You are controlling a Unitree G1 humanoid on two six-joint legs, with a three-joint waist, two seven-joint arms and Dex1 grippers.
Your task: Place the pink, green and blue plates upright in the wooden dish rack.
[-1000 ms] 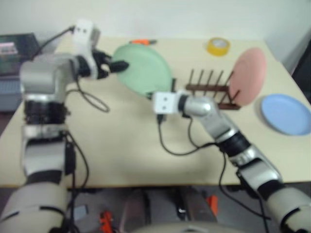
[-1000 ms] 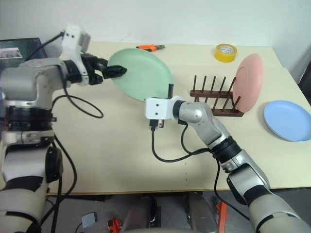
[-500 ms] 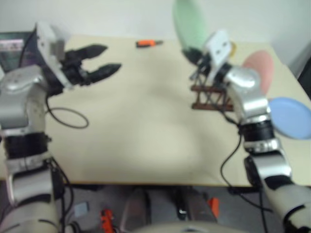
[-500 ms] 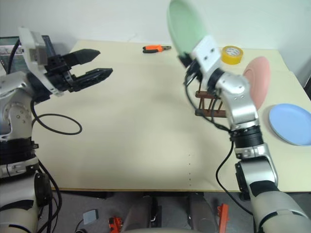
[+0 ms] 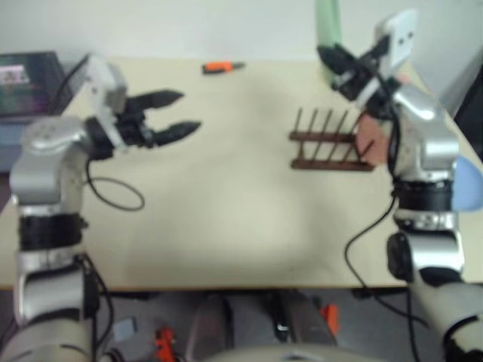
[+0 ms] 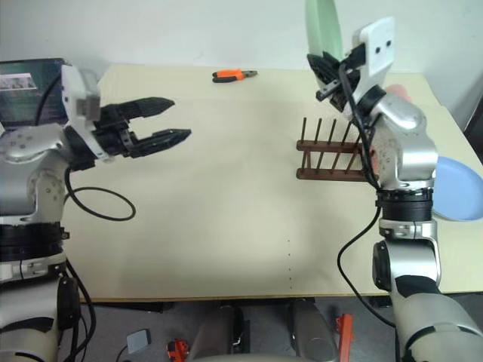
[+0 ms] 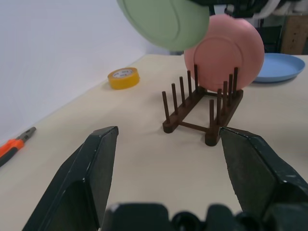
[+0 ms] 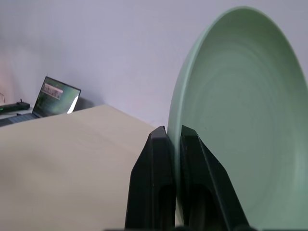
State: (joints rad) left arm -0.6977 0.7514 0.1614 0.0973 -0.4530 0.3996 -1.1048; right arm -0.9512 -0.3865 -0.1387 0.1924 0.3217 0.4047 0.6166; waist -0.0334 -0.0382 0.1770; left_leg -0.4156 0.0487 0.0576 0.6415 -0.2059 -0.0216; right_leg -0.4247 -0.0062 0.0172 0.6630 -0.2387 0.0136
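My right gripper (image 6: 323, 69) is shut on the rim of the green plate (image 6: 323, 29), holding it edge-on in the air above and behind the wooden dish rack (image 6: 332, 158). In the right wrist view the black fingers (image 8: 156, 183) pinch the green plate (image 8: 240, 120). The pink plate (image 7: 231, 53) stands upright at the far end of the rack (image 7: 202, 108). On the table beyond it lies the blue plate (image 7: 279, 67), partly hidden by my right arm in the eye views. My left gripper (image 6: 179, 118) hovers open and empty over the table's left side, pointing toward the rack.
A yellow tape roll (image 7: 123, 78) sits behind the rack and orange pliers (image 6: 234, 74) lie near the table's back edge. A laptop (image 6: 30, 83) stands at the far left. A black cable (image 6: 98, 204) loops below my left arm.
One second ago the right gripper held the green plate at left centre, with the left open at its edge. The left drew back; the right carried the plate up and right, turning it edge-on over the rack.
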